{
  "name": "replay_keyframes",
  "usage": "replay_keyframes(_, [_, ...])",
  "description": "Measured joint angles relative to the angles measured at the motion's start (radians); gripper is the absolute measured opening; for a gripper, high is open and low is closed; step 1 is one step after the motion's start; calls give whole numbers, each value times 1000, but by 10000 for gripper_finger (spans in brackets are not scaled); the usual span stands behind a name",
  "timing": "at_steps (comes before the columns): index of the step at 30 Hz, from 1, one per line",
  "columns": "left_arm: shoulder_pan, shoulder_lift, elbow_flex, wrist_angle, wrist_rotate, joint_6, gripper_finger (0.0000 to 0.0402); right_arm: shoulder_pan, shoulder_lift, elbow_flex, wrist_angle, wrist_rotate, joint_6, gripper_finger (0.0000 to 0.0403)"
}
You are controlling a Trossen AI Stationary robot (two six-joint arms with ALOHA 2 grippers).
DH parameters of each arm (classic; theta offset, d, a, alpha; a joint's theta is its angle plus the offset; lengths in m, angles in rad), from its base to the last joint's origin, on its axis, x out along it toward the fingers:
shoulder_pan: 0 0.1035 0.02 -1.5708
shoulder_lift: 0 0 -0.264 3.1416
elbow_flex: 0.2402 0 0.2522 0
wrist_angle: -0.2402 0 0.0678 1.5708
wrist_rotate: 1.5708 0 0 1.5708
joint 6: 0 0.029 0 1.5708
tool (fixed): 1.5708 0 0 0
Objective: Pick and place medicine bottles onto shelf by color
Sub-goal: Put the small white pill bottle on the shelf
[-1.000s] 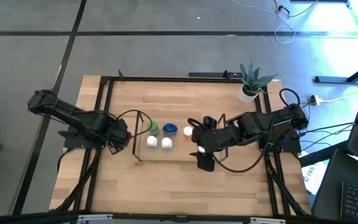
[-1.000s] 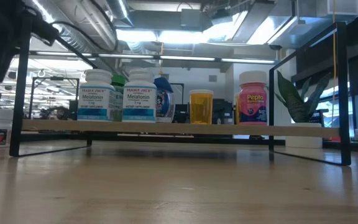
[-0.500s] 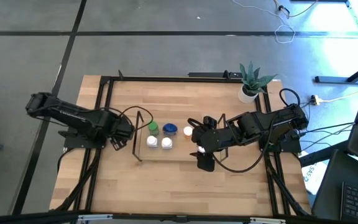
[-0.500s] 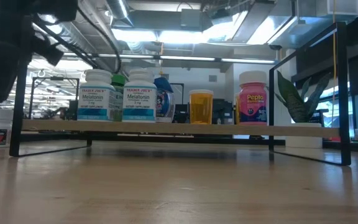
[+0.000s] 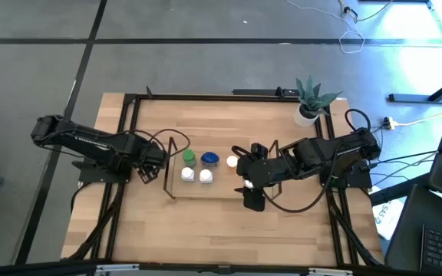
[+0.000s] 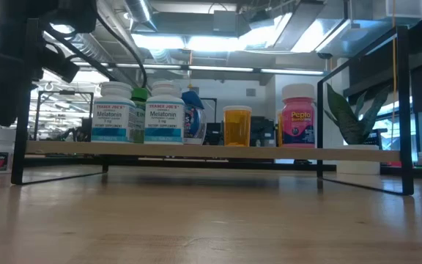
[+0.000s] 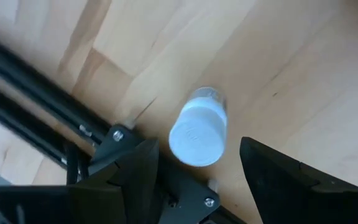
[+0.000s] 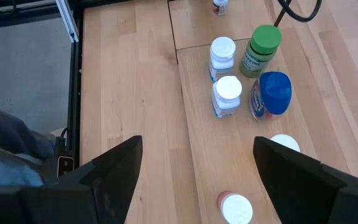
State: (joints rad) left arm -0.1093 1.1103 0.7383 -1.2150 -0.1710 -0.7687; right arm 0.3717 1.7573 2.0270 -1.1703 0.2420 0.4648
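Fingers of my left gripper [image 7: 194, 180] stand spread, empty, over one white-capped bottle [image 7: 197, 129] left on the table; my right gripper [image 8: 194, 180] hangs spread above the shelf [image 6: 196, 152], where six bottles already stand.

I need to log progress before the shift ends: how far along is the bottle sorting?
Mostly done, it seems. Six bottles stand on the shelf: two white-capped Melatonin bottles, a green-capped one, a blue one, an amber one and a pink Pepto bottle. In hand: the open left claw hovers over a white-capped bottle on the table. The right claw waits open above the shelf.
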Motion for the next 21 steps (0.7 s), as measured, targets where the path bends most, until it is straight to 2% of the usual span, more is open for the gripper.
replay_keyframes(9, [0, 0, 0, 6, 7, 64, 220, 0, 0, 0, 0, 0, 0, 307])
replay_keyframes(21, [29, 48, 1, 13, 35, 40, 220, 0, 0, 0, 0, 0, 1, 307])
